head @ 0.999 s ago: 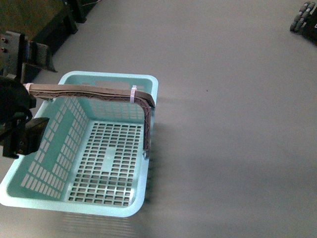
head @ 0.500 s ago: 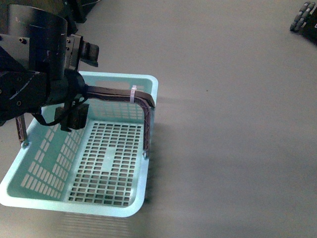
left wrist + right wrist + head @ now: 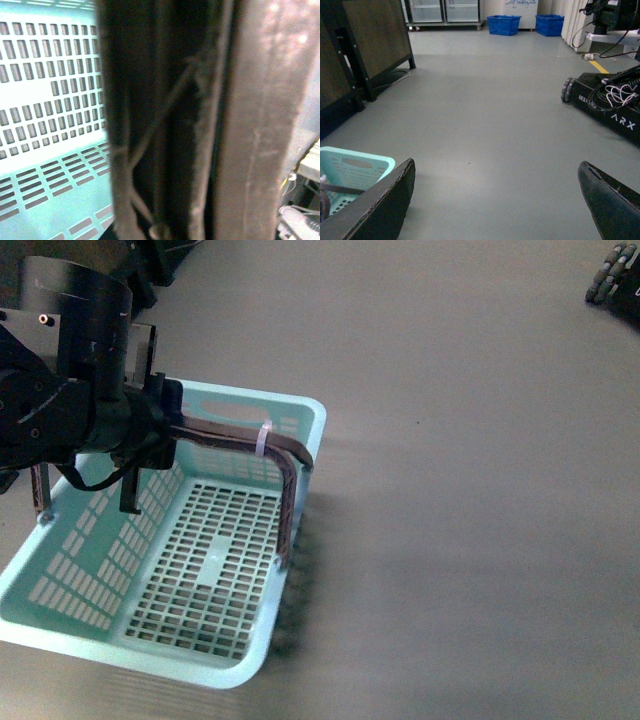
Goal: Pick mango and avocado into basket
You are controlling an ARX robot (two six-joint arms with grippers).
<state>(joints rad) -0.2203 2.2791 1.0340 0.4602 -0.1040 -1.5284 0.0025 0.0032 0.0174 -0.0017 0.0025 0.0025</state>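
The light teal basket point(image 3: 250, 655) hangs tilted at the left of the front view, its slotted floor bare. My left gripper point(image 3: 160, 425) is shut on the basket's brown handle point(image 3: 225, 435), which carries a white zip tie point(image 3: 263, 438). In the left wrist view the handle point(image 3: 200, 125) fills the picture up close, with the basket's grid wall point(image 3: 45, 100) behind it. My right gripper point(image 3: 497, 200) is open over bare grey floor, nothing between its dark fingers point(image 3: 380, 205); a corner of the basket point(image 3: 350, 170) shows beside it. The mango and the avocado are out of view.
Grey floor point(image 3: 470, 490) stretches to the right of the basket. A wheeled ARX robot base point(image 3: 610, 100) with cables stands on one side, dark wooden furniture point(image 3: 365, 45) on the other, and two blue bins point(image 3: 504, 24) sit far back by the wall.
My left arm came in over the basket and shut on its handle. The basket has since tilted and shifted a little, its near corner dropping lower.
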